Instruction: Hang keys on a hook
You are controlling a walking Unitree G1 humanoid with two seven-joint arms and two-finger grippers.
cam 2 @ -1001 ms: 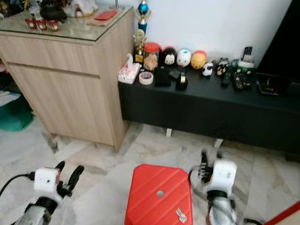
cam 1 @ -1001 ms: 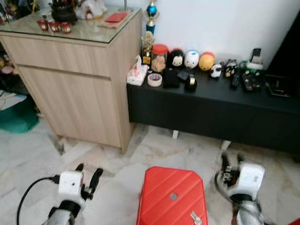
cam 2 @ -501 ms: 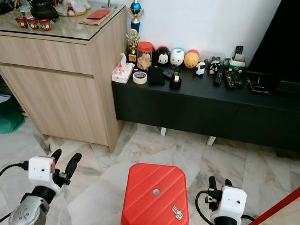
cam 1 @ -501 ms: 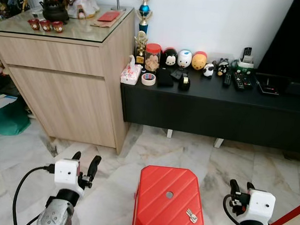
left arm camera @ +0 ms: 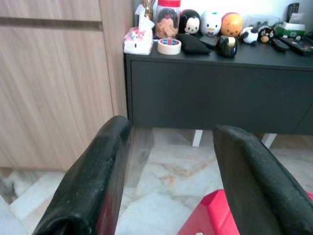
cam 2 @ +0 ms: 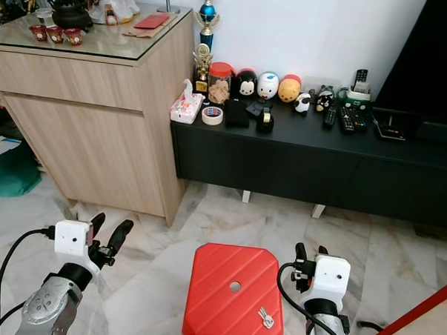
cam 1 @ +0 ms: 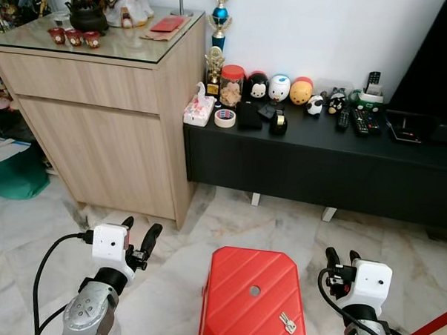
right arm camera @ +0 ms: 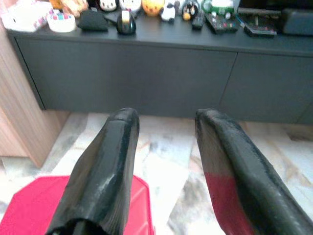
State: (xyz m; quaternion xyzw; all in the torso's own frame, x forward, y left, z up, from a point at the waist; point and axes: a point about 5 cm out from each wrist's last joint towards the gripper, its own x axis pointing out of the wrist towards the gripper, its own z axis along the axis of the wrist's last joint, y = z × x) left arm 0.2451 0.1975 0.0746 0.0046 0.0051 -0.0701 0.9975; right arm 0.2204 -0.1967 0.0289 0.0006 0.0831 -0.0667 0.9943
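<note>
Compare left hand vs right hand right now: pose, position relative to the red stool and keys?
The left hand hovers off the red stool's left side, far from the keys; the right hand sits off its right side, nearer the keys. The left hand's fingers spread wider than the right hand's. Both are open, empty, pointing toward the black cabinet.

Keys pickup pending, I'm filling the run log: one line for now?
keys: on red stool | left pincer: open, empty | right pincer: open, empty

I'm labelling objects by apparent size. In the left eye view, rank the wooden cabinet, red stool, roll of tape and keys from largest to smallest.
1. wooden cabinet
2. red stool, though it is nearer the camera
3. roll of tape
4. keys, close to the tape in apparent size
</note>
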